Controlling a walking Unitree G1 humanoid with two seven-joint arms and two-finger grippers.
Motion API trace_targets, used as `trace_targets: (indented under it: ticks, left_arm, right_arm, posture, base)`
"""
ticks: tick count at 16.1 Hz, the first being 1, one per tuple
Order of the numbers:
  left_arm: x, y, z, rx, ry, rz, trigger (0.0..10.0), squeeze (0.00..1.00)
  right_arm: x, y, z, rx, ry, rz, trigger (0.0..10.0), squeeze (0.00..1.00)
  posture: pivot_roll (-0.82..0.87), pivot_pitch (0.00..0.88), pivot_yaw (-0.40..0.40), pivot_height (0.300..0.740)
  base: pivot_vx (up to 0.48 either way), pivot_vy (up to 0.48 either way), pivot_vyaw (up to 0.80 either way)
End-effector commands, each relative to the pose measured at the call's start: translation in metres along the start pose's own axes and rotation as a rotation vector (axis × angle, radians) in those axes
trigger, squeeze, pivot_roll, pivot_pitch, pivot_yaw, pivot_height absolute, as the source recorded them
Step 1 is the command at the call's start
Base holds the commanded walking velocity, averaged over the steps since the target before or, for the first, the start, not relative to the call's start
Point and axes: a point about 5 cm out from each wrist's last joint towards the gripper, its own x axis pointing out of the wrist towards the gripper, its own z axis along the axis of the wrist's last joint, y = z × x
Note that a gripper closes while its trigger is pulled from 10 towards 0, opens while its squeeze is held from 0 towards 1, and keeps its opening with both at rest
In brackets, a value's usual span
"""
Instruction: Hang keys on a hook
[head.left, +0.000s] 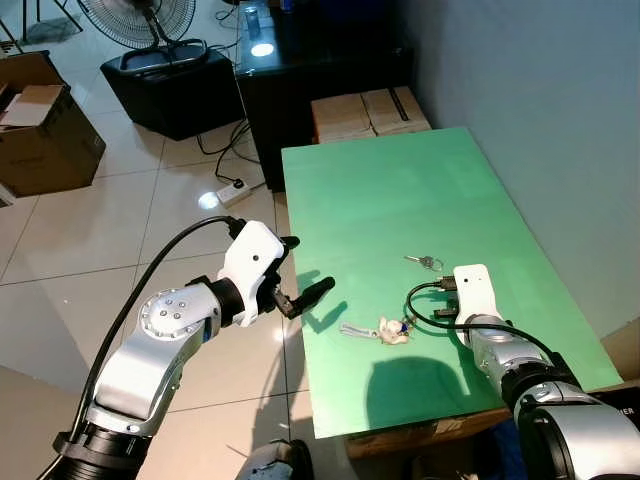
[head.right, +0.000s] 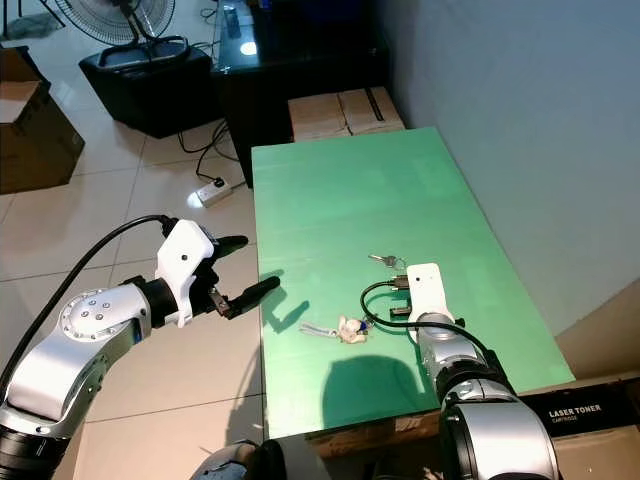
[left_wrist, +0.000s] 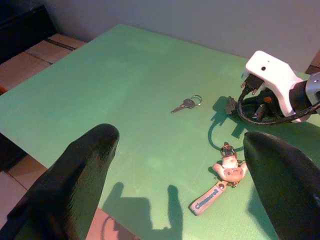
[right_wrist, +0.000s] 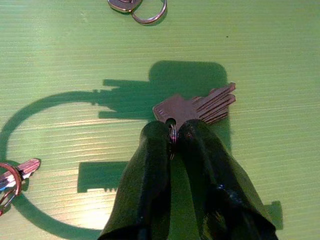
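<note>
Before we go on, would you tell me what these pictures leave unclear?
- Right gripper pinches a ring of keys; in the eye views its white wrist housing hides both.
- How many keys: they overlap in the right wrist view.
- Lettering on the keychain strap: too small in the eye views only.
- Left gripper: its fingers are cut by the left wrist view's edge.

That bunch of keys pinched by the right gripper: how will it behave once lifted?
The keys are gripped at the ring end between the right gripper fingertips, so they will probably dangle and swing. Flat, thin metal looks light but possibly slippery. On the green table they should slide, not roll.
</note>
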Motion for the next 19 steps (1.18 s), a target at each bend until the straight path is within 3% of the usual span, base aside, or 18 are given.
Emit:
trace_targets:
  ticks: [1,13,19]
  left_arm:
    - [-0.001,0.001,0.0,0.01,0.012,-0.01,10.0,0.0]
    - [0.002,0.013,0.002,0.027,-0.006,0.022,10.0,0.0]
    - [0.005,0.032,0.007,0.048,-0.061,0.124,10.0,0.0]
  right_arm:
    - [-0.001,0.004,-0.011,0.015,0.046,0.008,0.0,0.0]
    - [0.0,0.01,-0.004,0.073,-0.004,0.008,0.0,0.0]
    - [-0.007,0.004,0.037,0.158,-0.313,-0.056,0.0,0.0]
  posture:
    - [0.01,0.122,0.123,0.74]
    - [-0.02,0.051,0.123,0.74]
    - [-0.09,0.0,0.108,0.74]
  base:
    - [0.0,0.0,0.0]
    - [0.0,0.0,0.0]
    - [0.0,0.0,0.0]
